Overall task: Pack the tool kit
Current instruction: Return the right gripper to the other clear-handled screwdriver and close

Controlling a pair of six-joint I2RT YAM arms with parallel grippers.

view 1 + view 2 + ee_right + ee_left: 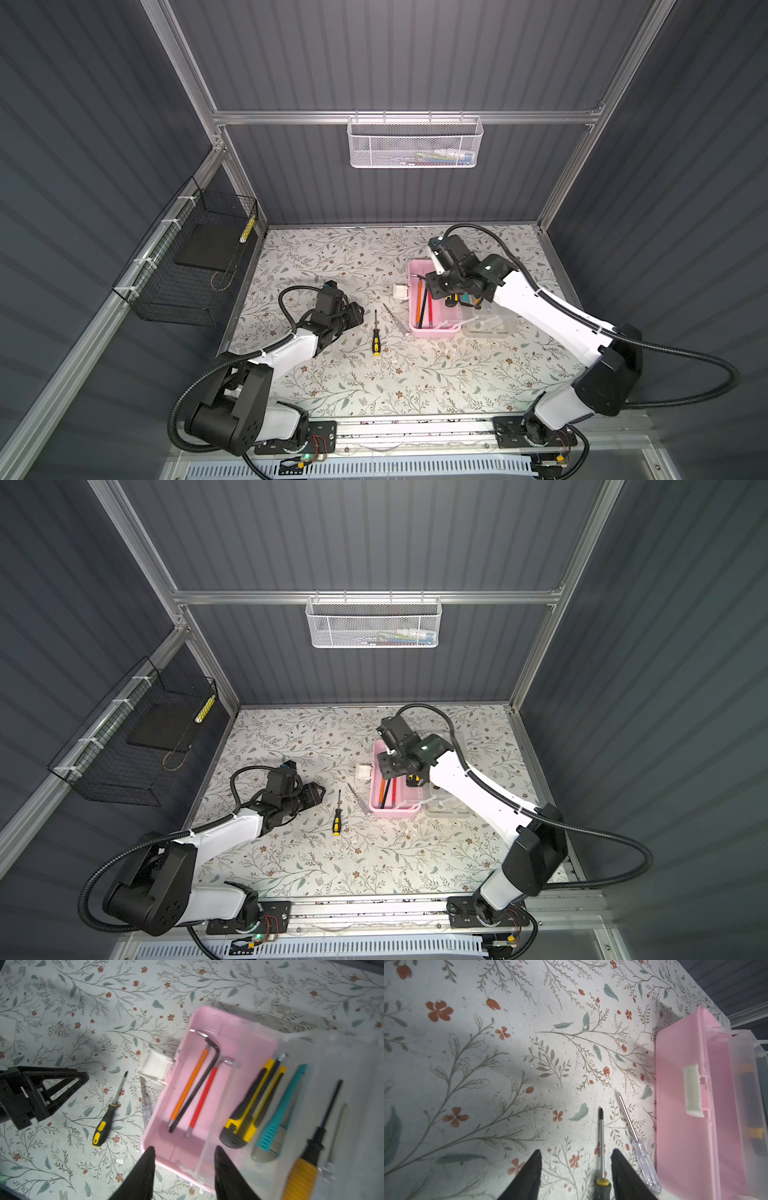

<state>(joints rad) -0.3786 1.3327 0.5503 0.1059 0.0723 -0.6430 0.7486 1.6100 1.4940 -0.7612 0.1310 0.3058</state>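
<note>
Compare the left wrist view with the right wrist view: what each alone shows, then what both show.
Only left wrist: the latch-side outer wall of the pink plastic box, face-on. Only right wrist: orange, black and red hex keys inside it, yellow-and-black and teal utility knives, the open right claw. Both: the black-and-yellow-handled screwdriver, the clear-handled screwdriver, the box's white latch.

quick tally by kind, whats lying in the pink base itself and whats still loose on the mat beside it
hex keys, in the pink base: 3 (orange hex key, black hex key, red hex key)
screwdrivers, loose on the mat: 2 (black-and-yellow screwdriver, clear-handled screwdriver)
total: 5
</note>
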